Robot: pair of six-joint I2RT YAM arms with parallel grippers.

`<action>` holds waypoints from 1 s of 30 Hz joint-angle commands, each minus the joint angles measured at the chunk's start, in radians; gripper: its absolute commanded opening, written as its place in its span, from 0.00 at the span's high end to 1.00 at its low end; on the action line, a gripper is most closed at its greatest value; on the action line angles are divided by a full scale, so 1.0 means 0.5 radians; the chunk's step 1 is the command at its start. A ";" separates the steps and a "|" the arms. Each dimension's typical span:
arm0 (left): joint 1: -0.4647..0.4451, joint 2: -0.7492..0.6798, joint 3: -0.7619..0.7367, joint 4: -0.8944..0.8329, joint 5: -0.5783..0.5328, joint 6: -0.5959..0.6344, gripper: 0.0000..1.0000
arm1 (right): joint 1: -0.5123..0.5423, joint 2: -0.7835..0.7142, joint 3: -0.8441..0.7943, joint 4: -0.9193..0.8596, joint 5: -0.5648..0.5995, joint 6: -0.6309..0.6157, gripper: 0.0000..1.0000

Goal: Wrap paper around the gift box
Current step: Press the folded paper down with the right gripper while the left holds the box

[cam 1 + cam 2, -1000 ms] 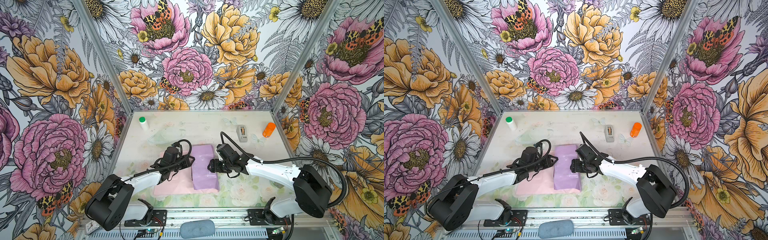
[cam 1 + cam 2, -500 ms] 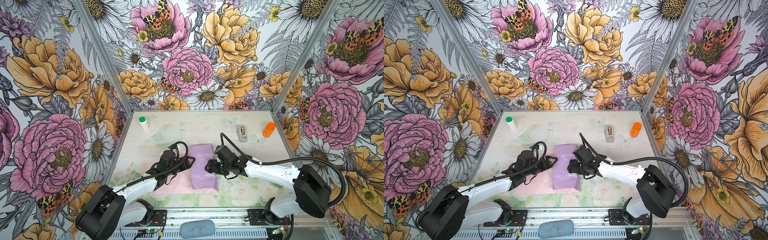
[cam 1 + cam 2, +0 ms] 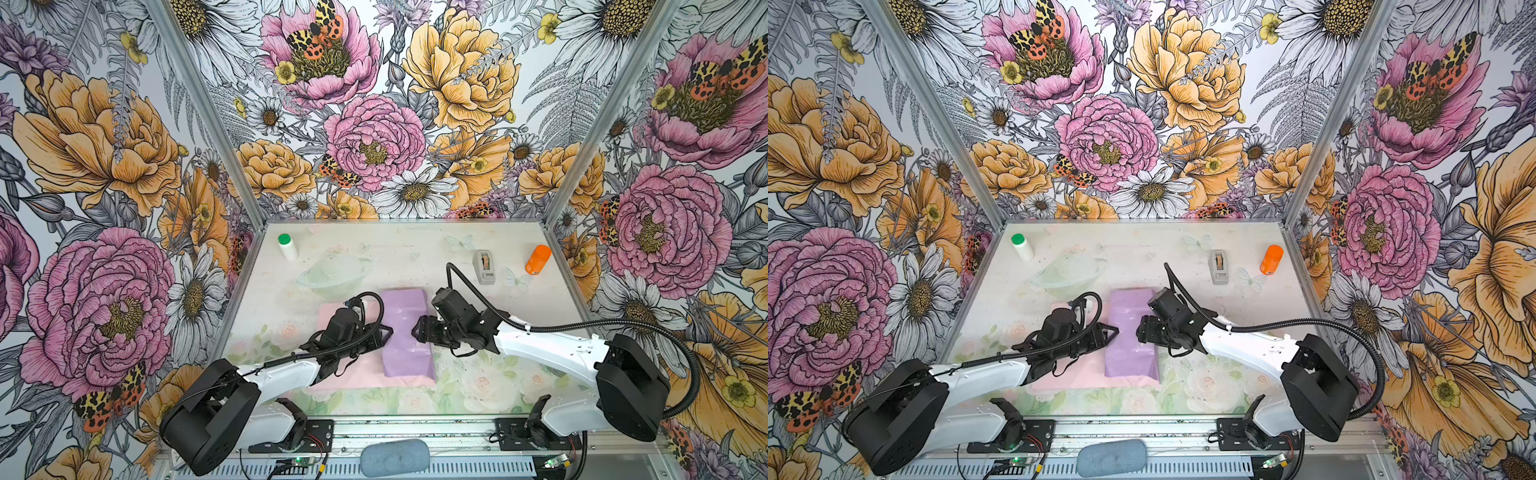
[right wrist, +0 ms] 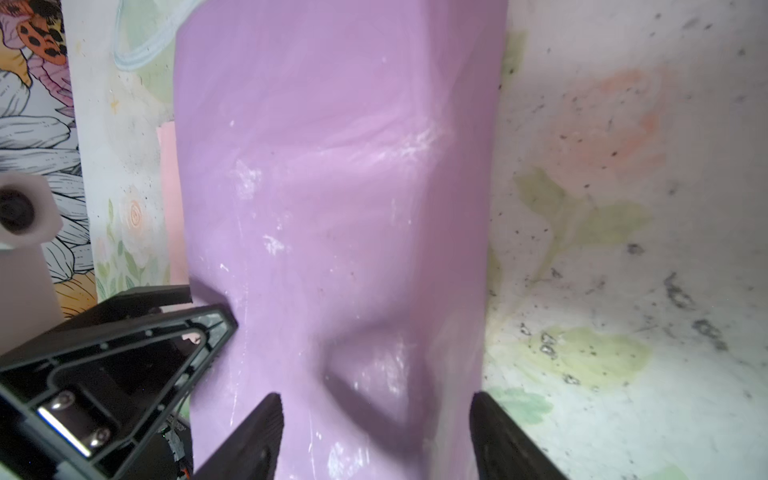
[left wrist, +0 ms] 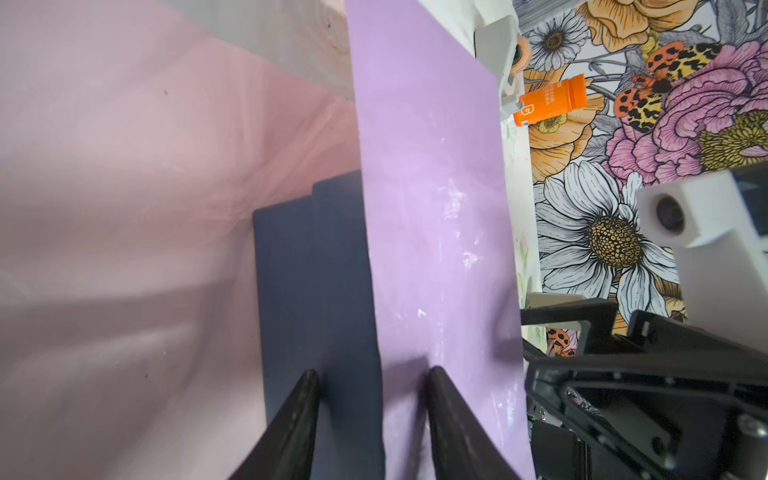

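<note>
The paper (image 3: pixel 405 332) is folded over the gift box and looks lilac there; its flat pale-pink part (image 3: pixel 345 376) lies to the left. In both top views the paper hides the box; in the left wrist view its navy side (image 5: pixel 316 291) shows beside the paper's edge (image 5: pixel 432 208). My left gripper (image 3: pixel 388 332) (image 5: pixel 372 376) is open, one fingertip against the navy side and one on the paper. My right gripper (image 3: pixel 415 333) (image 4: pixel 376 405) stands open at the covered box's right side, its fingertips (image 4: pixel 270 411) on the paper, which is dented between them.
At the back stand a white bottle with a green cap (image 3: pixel 287 247), a clear plastic bowl (image 3: pixel 332 274), a grey tape dispenser (image 3: pixel 484 267) and an orange bottle (image 3: pixel 538 259). Metal posts and flowered walls close in the table (image 3: pixel 519 299).
My left gripper has moved a little toward the front along the box's left edge and its jaws have narrowed. The lilac fold now looks pinched at its middle. The right gripper has barely moved.
</note>
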 commanded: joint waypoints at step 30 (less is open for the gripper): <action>-0.060 0.788 0.305 0.437 -0.120 -0.015 0.68 | -0.634 0.030 0.035 0.017 -0.220 -0.657 0.21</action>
